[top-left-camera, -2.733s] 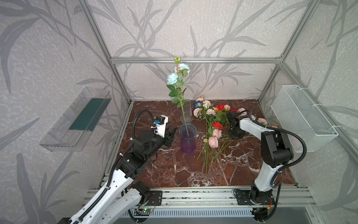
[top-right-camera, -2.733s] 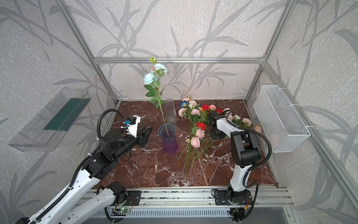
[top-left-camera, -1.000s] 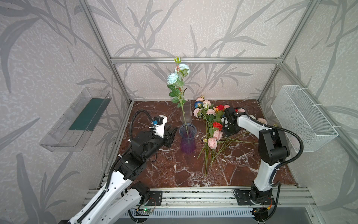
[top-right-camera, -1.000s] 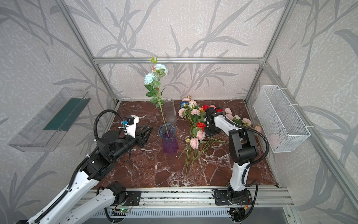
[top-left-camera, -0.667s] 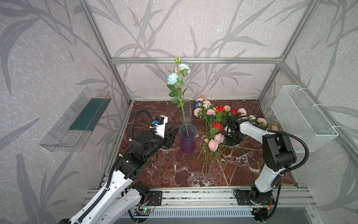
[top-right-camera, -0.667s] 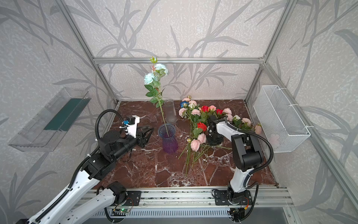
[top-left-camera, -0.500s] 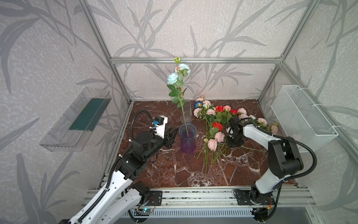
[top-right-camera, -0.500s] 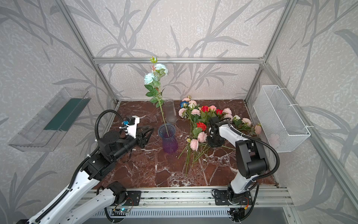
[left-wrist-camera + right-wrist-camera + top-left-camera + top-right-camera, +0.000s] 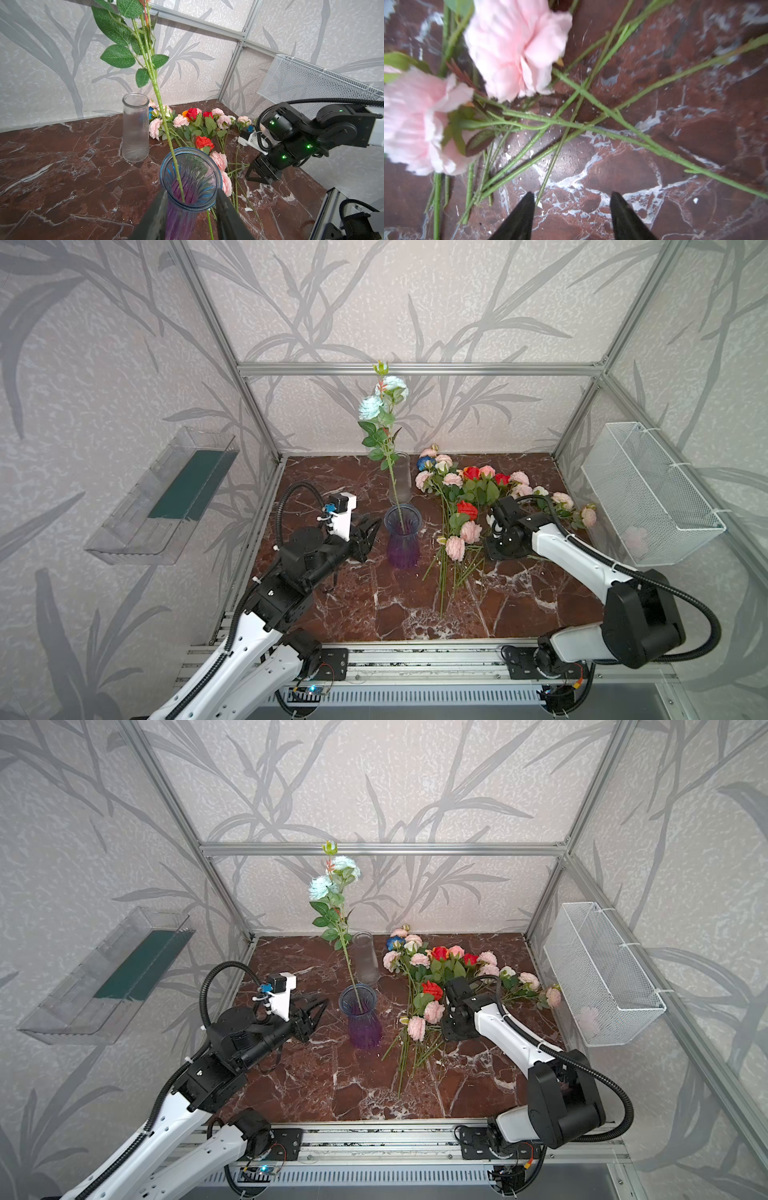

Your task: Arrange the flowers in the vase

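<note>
The purple vase [image 9: 402, 549] [image 9: 365, 1029] stands mid-table and holds one tall stem with pale teal flowers [image 9: 381, 408]. The other flowers [image 9: 469, 506] [image 9: 436, 990] lie in a heap to its right: pink, red, blue and cream heads with their stems fanned toward the front. My left gripper [image 9: 373, 536] [image 9: 190, 194] is open just left of the vase, and in its wrist view the fingers frame the vase [image 9: 190, 176]; contact does not show. My right gripper [image 9: 572, 195] [image 9: 257, 180] points down, open and empty, over bare marble beside crossed stems [image 9: 591, 99] and two pink heads [image 9: 517, 45].
A clear ribbed glass vase [image 9: 401, 477] stands behind the purple one. A white wire basket [image 9: 648, 497] on the right wall holds a pink flower [image 9: 636, 537]. A clear plastic tray [image 9: 166, 497] hangs on the left wall. Metal frame posts rim the marble table.
My right gripper has come forward from the flower heads to the stems and has opened wider. The heap has shifted a little. The left arm has moved only slightly.
</note>
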Tool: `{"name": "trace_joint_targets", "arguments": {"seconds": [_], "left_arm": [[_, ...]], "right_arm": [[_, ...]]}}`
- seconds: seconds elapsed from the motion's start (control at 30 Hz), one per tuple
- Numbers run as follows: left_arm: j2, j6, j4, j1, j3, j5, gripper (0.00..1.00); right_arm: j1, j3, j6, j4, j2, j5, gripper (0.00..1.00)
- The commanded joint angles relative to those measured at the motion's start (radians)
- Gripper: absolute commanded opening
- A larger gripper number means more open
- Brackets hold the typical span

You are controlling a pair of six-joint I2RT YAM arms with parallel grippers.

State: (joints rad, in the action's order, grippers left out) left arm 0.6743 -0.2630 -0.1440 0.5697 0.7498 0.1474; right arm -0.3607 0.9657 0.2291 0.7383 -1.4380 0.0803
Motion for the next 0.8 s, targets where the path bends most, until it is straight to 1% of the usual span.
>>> {"name": "trace_joint_targets", "arguments": {"seconds": [0.0,0.13,0.23,0.27,0.37,0.43,0.53,0.6,0.7,0.73,0.77], "left_arm": [[-0.011,-0.013,0.032,0.005,-0.005,0.008,0.4],[-0.016,-0.005,0.018,0.005,-0.002,0.014,0.4],[-0.018,-0.001,0.007,0.006,0.0,0.016,0.4],[-0.019,-0.003,0.01,0.006,-0.003,0.013,0.4],[-0.021,-0.004,0.032,0.005,-0.016,0.012,0.4],[-0.018,-0.005,0.033,0.005,-0.015,0.008,0.4],[-0.019,-0.008,0.037,0.005,-0.02,0.004,0.4],[-0.02,-0.009,0.041,0.005,-0.026,0.003,0.4],[-0.021,-0.014,0.039,0.005,-0.028,0.001,0.4],[-0.022,-0.016,0.039,0.005,-0.029,0.001,0.4],[-0.022,-0.018,0.04,0.004,-0.029,0.0,0.4]], "right_arm": [[-0.021,0.027,-0.033,0.084,-0.095,0.21,0.66],[-0.07,0.06,-0.051,0.108,-0.186,0.27,0.69],[-0.099,0.081,-0.053,0.118,-0.238,0.357,0.72],[-0.102,0.095,-0.036,0.122,-0.259,0.413,0.73],[-0.101,0.108,-0.023,0.056,-0.31,0.519,0.75],[-0.102,0.126,-0.028,0.03,-0.33,0.554,0.75],[-0.097,0.112,-0.078,-0.067,-0.383,0.59,0.74],[-0.097,0.131,-0.079,-0.069,-0.424,0.609,0.73],[-0.095,0.101,-0.077,-0.144,-0.404,0.625,0.69],[-0.095,0.093,-0.077,-0.163,-0.385,0.618,0.67],[-0.093,0.083,-0.09,-0.185,-0.369,0.604,0.62]]}}
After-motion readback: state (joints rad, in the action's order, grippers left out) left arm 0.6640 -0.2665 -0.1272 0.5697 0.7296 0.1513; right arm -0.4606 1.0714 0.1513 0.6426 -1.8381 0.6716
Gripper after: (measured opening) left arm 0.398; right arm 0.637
